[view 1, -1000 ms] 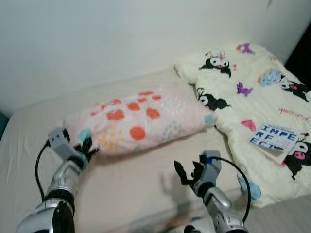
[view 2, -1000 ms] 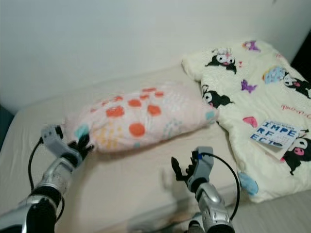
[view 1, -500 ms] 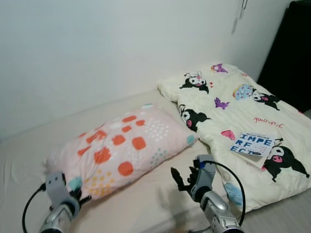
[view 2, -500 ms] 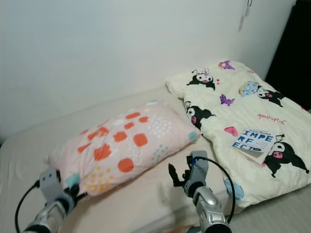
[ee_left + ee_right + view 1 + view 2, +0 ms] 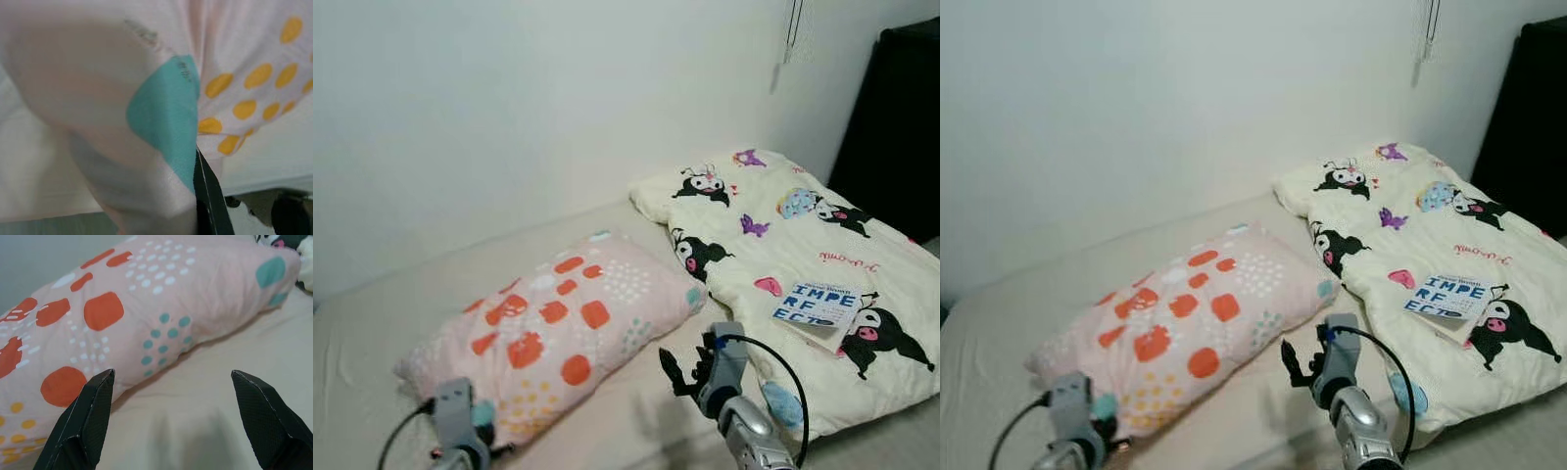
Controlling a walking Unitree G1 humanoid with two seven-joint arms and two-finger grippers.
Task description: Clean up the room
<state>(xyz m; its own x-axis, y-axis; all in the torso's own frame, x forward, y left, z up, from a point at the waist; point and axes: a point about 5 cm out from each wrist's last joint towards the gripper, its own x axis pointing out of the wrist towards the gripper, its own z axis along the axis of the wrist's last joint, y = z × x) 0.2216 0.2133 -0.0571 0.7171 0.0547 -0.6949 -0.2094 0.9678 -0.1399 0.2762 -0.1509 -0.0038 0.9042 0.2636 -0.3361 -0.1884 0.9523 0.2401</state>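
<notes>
The step in hand looks like straightening the bed: the pink spotted pillow (image 5: 553, 338) is being handled by one corner. It lies on the beige bed (image 5: 372, 323), its long axis slanting from the near corner up toward the cartoon-print quilt (image 5: 803, 264), whose edge its far end nearly touches. The left gripper (image 5: 475, 446) sits at the pillow's near corner, and in the left wrist view the fabric with its teal patch and yellow dots bulges right over one black finger (image 5: 208, 196), so its jaws appear closed on that corner. The right gripper (image 5: 173, 418) hovers just off the pillow's long near side, between pillow and quilt, its jaws spread wide with nothing between them and the sheet below.

By my judgement the next move calls for a second hold: the right gripper would need to reach the pillow's edge and close on it, so the pillow can be lifted or dragged square without sagging from a single corner. The soft fill may slip out of a thin pinch.

A book (image 5: 815, 305) with blue lettering lies on the quilt, well apart from the pillow. Behind the pillow rises a plain white wall (image 5: 558, 108); beyond the quilt stands dark furniture (image 5: 901, 117), and a cord (image 5: 793, 39) hangs on the wall
</notes>
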